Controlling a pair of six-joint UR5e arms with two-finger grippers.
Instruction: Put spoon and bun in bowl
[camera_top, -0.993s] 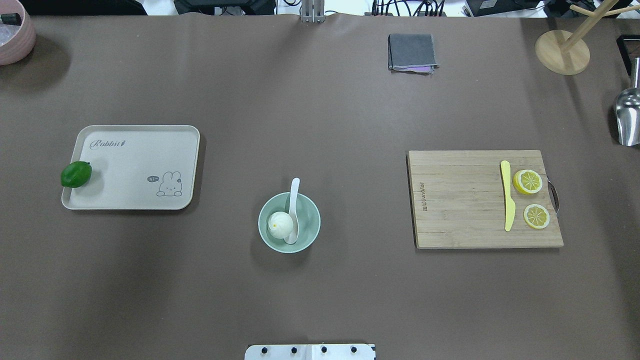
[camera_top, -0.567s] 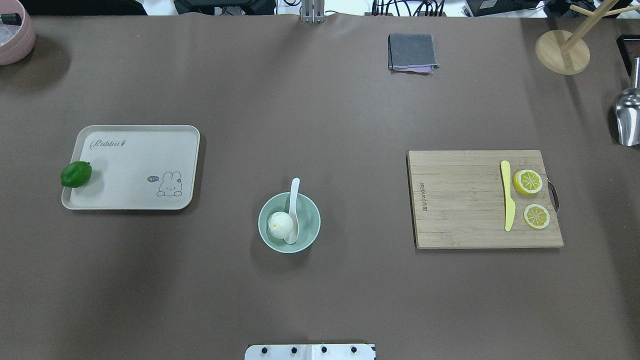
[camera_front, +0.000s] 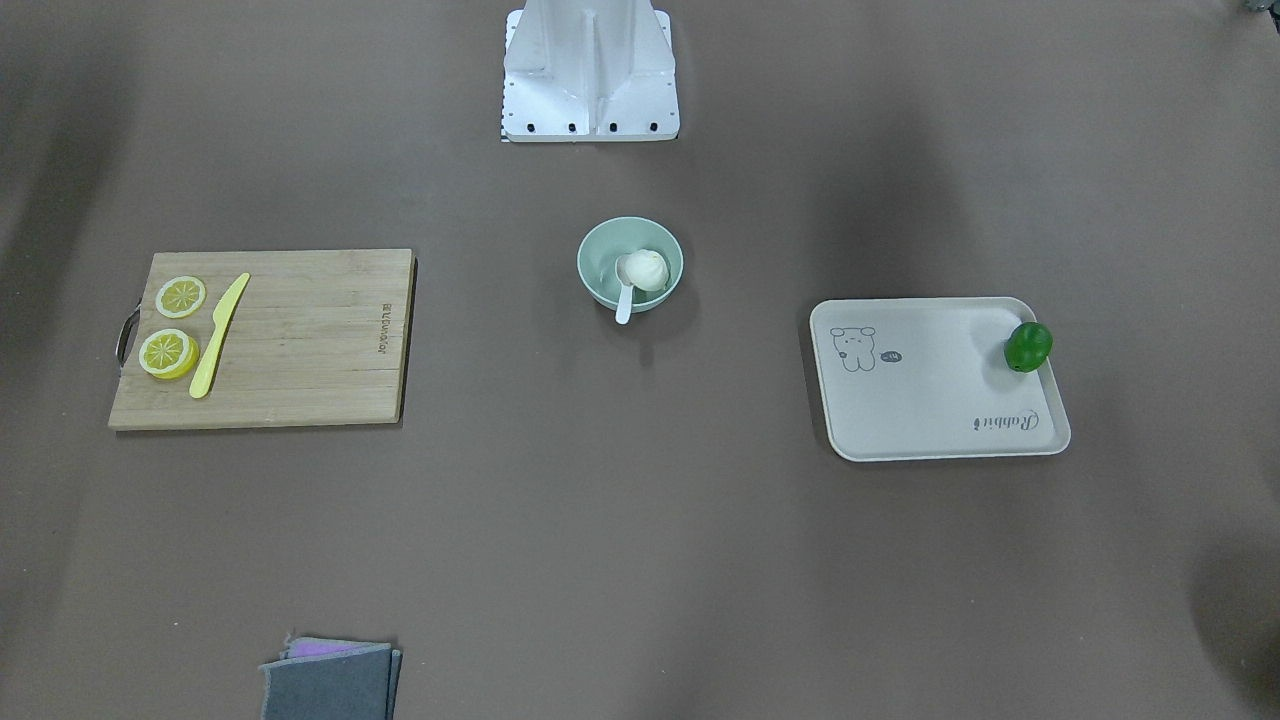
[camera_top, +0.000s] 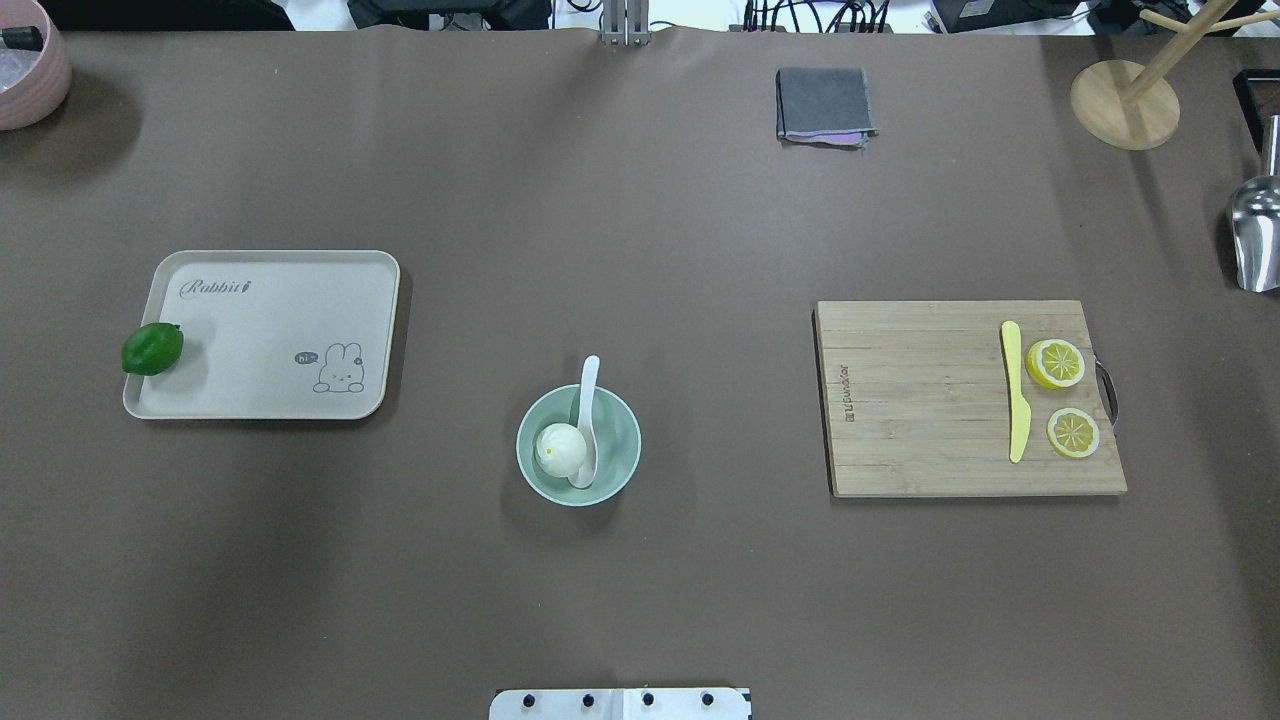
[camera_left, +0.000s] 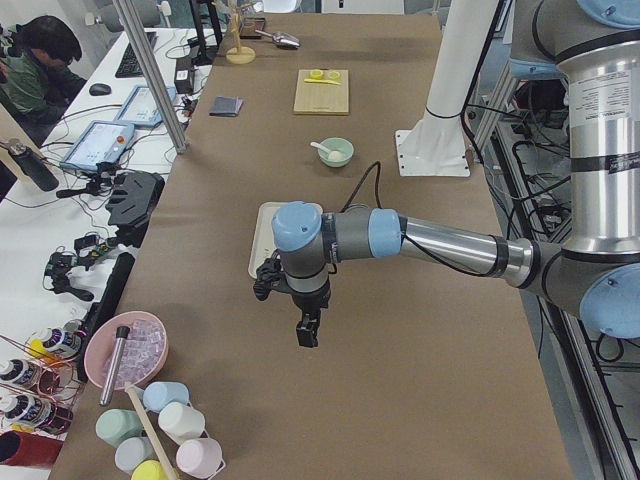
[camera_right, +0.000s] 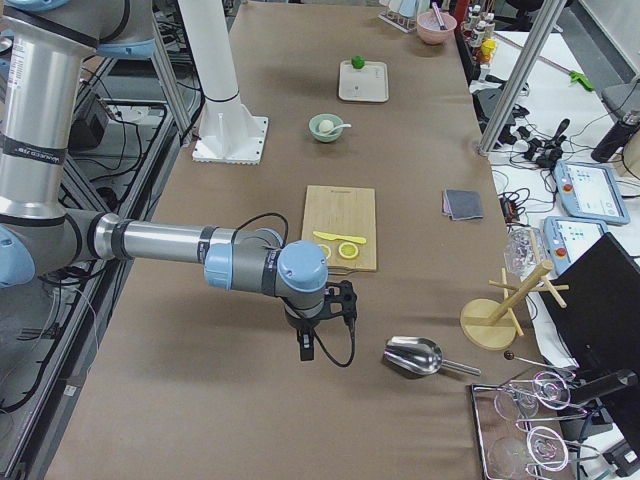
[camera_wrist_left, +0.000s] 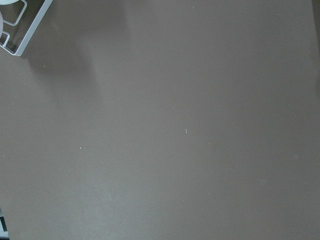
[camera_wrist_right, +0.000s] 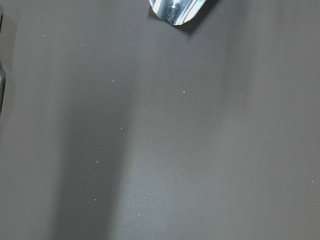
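Observation:
The pale mint-green bowl (camera_top: 619, 441) stands near the table's middle, close to the robot's base. The white pleated bun (camera_top: 560, 449) sits inside it on its left. The white spoon (camera_top: 588, 402) lies in it with the scoop down beside the bun and the handle over the far rim. They also show in the front-facing view: bowl (camera_front: 596, 262), bun (camera_front: 647, 268), spoon (camera_front: 624, 300). My left gripper (camera_left: 308, 330) hangs over bare table far to the left. My right gripper (camera_right: 305, 345) hangs far to the right. I cannot tell whether either is open or shut.
A cream tray (camera_top: 270, 300) with a green lime (camera_top: 152, 348) lies left. A wooden board (camera_top: 920, 400) with a yellow knife (camera_top: 1015, 392) and lemon slices (camera_top: 1055, 363) lies right. A grey cloth (camera_top: 824, 104), a wooden stand (camera_top: 1124, 104) and a metal scoop (camera_top: 1257, 235) are at the back.

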